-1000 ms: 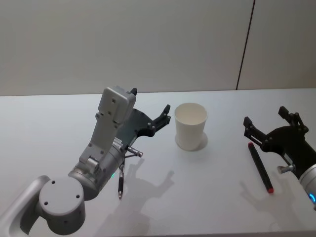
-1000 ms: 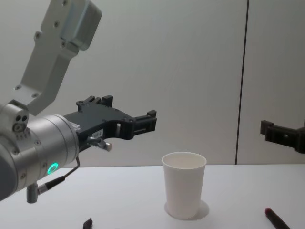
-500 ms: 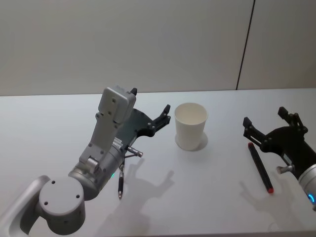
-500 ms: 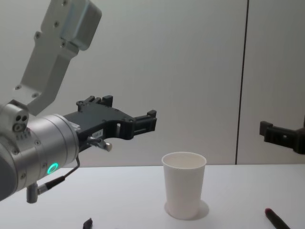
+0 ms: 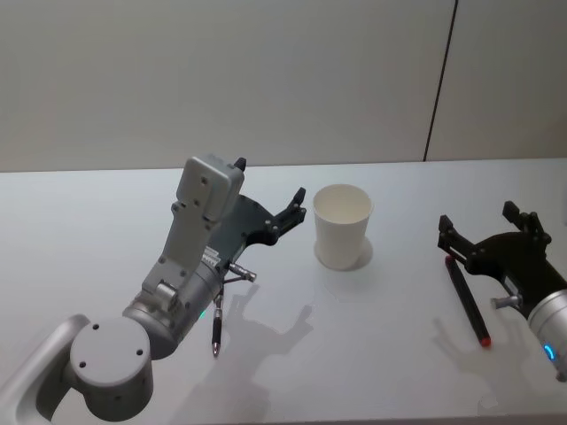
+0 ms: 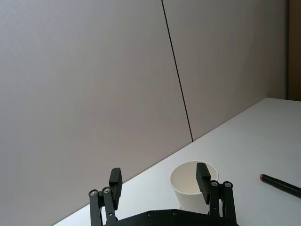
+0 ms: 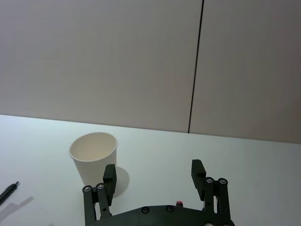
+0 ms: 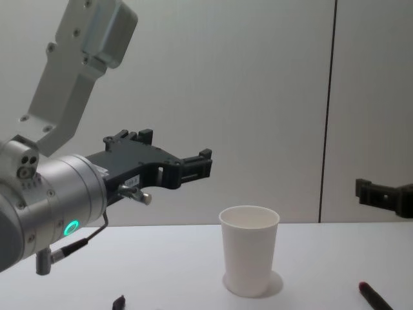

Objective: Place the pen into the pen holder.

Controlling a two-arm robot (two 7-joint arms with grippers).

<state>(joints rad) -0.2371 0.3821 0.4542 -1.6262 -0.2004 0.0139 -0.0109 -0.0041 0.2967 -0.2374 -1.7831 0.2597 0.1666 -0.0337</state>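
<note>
Hovering open, right pincer (image 5: 477, 218) seemingly over pen (image 5: 467, 301); left pincer (image 6: 159, 175) beside pen holder (image 5: 342, 232).

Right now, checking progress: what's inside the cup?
Nothing sticks out of the cup; its visible inner wall is bare, its bottom hidden. The red-tipped pen lies on the table.

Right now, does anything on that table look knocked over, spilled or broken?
Nothing stands out. The cup stands upright on the table; a black pen and a red-tipped pen lie flat either side. The left gripper and right gripper hover open above the table.
</note>
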